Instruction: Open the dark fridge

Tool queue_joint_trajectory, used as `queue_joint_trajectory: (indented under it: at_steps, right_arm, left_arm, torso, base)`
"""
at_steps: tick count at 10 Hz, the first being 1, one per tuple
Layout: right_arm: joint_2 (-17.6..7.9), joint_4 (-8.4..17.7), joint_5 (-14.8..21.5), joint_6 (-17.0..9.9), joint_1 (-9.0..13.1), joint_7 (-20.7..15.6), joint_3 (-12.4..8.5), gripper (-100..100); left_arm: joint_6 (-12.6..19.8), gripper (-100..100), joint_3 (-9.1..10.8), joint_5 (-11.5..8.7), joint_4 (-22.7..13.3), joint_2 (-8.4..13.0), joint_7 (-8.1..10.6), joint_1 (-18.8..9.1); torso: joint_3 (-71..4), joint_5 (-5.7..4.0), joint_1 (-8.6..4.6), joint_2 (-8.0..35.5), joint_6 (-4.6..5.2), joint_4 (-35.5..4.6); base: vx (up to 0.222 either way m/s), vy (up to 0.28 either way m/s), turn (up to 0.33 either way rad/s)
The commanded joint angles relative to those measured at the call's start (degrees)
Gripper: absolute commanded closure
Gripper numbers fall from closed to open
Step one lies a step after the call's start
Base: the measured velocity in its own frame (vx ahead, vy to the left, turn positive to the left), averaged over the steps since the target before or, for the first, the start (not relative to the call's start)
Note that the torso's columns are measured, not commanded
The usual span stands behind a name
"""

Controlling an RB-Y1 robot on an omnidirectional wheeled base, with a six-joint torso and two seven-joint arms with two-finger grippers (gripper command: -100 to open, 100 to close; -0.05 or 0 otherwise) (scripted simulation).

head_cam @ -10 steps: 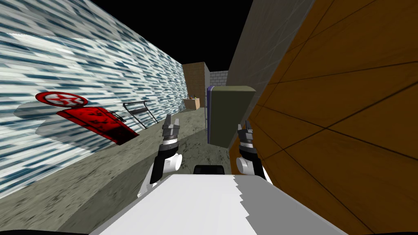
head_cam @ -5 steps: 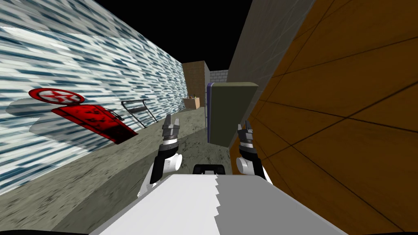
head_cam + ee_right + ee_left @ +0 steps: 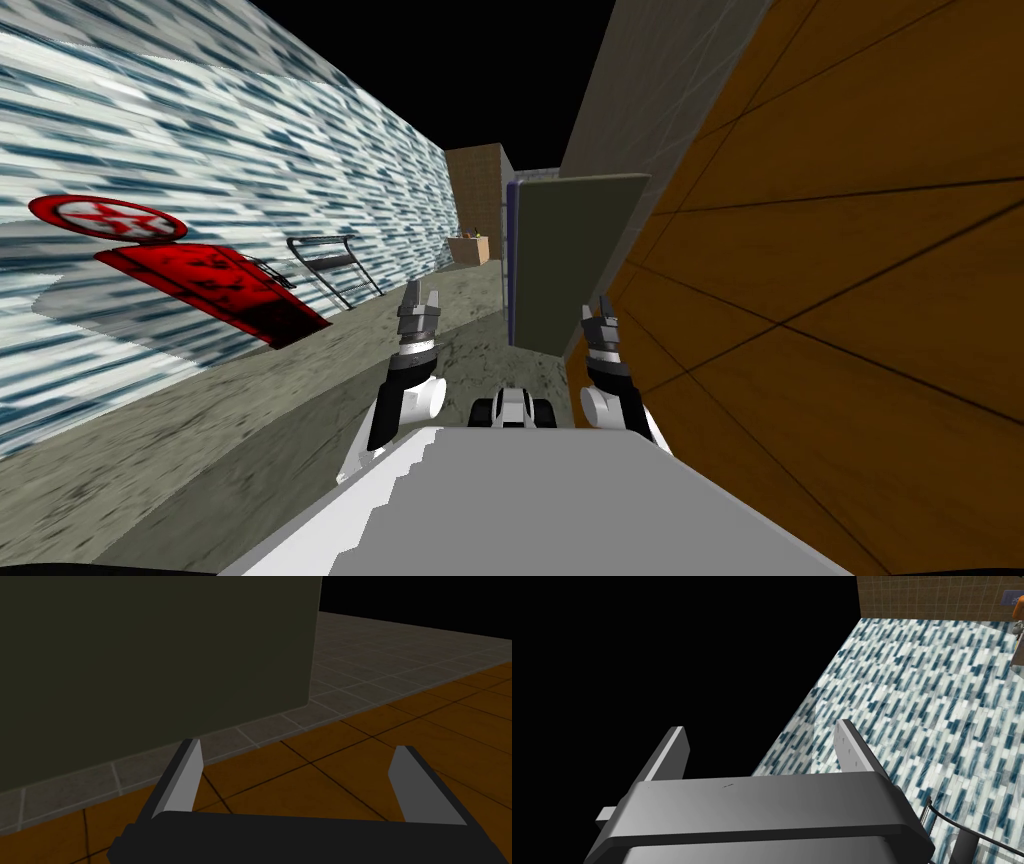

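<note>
The dark olive fridge (image 3: 565,260) stands ahead against the wall on my right, with a purple strip along its left edge. In the right wrist view its flat dark side (image 3: 150,661) looms just ahead of my right gripper (image 3: 295,776), which is open and holds nothing. In the head view that right gripper (image 3: 600,312) hangs just to the right of the fridge's near lower corner, apart from it. My left gripper (image 3: 419,299) is raised over the floor to the left of the fridge, open and empty (image 3: 762,748).
An orange-brown panelled wall (image 3: 850,280) runs close along my right. A blue-white tiled wall (image 3: 250,180) stands on the left with a red cabinet (image 3: 210,290) and a dark rack (image 3: 335,265). A brown brick pillar (image 3: 475,200) and a small box (image 3: 470,250) lie further ahead.
I have moved forward: the fridge looks larger and nearer, and the red cabinet has slid toward the left. Both arms hold the same pose.
</note>
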State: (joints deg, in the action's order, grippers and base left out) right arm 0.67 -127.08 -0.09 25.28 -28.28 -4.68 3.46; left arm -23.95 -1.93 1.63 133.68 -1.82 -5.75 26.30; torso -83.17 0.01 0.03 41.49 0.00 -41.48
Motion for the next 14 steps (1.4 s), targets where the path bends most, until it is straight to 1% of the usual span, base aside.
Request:
queue_joint_trajectory:
  at_steps: [1, 4, 5, 6, 7, 8, 9, 10, 11, 12, 13, 14]
  right_arm:
    - [-4.60, 0.89, 3.29, -1.48, -0.17, -0.79, -0.34, -100]
    - [-9.22, 2.39, 8.74, -4.52, -0.68, -2.27, -1.08, -100]
    - [-9.22, 2.39, 9.92, -4.52, -0.68, -2.27, -1.08, -100]
    - [-10.52, 3.00, 11.81, -5.79, -0.89, -2.89, -1.39, -100]
    - [-10.52, 3.00, 12.70, -5.79, -0.89, -2.89, -1.39, -100]
    - [-11.70, 3.65, 14.97, -7.16, -1.13, -3.56, -1.73, -100]
    - [-11.70, 3.65, 15.73, -7.16, -1.13, -3.56, -1.73, -100]
    - [-12.80, 4.33, 17.88, -8.63, -1.39, -4.28, -2.09, -100]
    - [-12.80, 4.33, 18.96, -8.63, -1.39, -4.28, -2.09, -100]
    - [-13.82, 5.04, 21.01, -10.16, -1.66, -5.04, -2.47, -100]
    - [-13.82, 5.04, 22.37, -10.16, -1.66, -5.04, -2.47, -100]
    - [-14.80, 5.77, 24.18, -11.76, -1.95, -5.82, -2.87, -100]
  left_arm:
    - [0.00, 0, 0.00, 0.00, 0.00, 0.00, 0.00, 0.01]
    - [0.00, 0, -0.01, 0.00, 0.00, -0.01, 0.00, 0.02]
    - [0.00, 0, -0.01, 0.00, 0.00, -0.01, 0.00, 0.02]
    - [0.00, 0, 0.00, 0.00, 0.00, 0.00, 0.00, 0.01]
    - [0.00, 0, 0.00, 0.00, -0.01, 0.00, 0.00, 0.01]
    - [0.00, 0, 0.00, 0.00, -0.01, 0.00, 0.00, 0.01]
    - [0.00, 0, 0.00, 0.00, -0.01, 0.00, 0.00, 0.01]
    - [0.00, 0, 0.00, 0.00, -0.01, 0.00, 0.00, 0.01]
    - [0.00, 0, 0.00, 0.00, -0.01, 0.00, 0.00, 0.01]
    - [0.00, 0, 0.00, 0.00, 0.00, 0.00, 0.00, 0.01]
    - [0.00, 0, 0.00, 0.00, 0.00, 0.00, 0.00, 0.01]
    - [0.00, 0, 0.00, 0.00, 0.00, 0.00, 0.00, 0.01]
  torso:
    - [-1.17, 0.01, 0.04, 0.45, 0.00, -0.54]
    - [-1.49, 0.03, 0.09, 0.64, 0.00, -0.76]
    - [-1.48, 0.02, 0.07, 0.68, 0.00, -0.77]
    - [-1.36, -0.03, -0.13, 0.89, 0.00, -0.83]
    - [-1.30, -0.05, -0.15, 0.94, 0.00, -0.85]
    - [-1.29, -0.04, -0.16, 0.98, 0.01, -0.86]
    - [-1.36, -0.03, -0.08, 0.86, 0.00, -0.83]
    - [-1.40, 0.00, 0.00, 0.81, 0.00, -0.81]
    - [-1.45, 0.02, 0.06, 0.72, 0.00, -0.79]
    - [-1.45, 0.01, 0.00, 0.74, 0.00, -0.79]
    - [-1.49, -0.01, -0.02, 0.65, 0.00, -0.77]
    - [-1.42, 0.00, -0.02, 0.79, 0.00, -0.80]
  base:
    - [0.080, 0.051, -0.004]
    - [0.129, 0.098, -0.007]
    - [0.103, 0.070, -0.006]
    - [0.088, 0.060, -0.001]
    - [0.066, 0.043, -0.002]
    - [0.077, 0.046, -0.005]
    - [0.071, 0.054, -0.005]
    - [0.091, 0.073, -0.006]
    - [0.088, 0.064, -0.004]
    - [0.132, 0.071, -0.002]
    - [0.102, 0.076, -0.002]
    - [0.122, 0.090, -0.003]
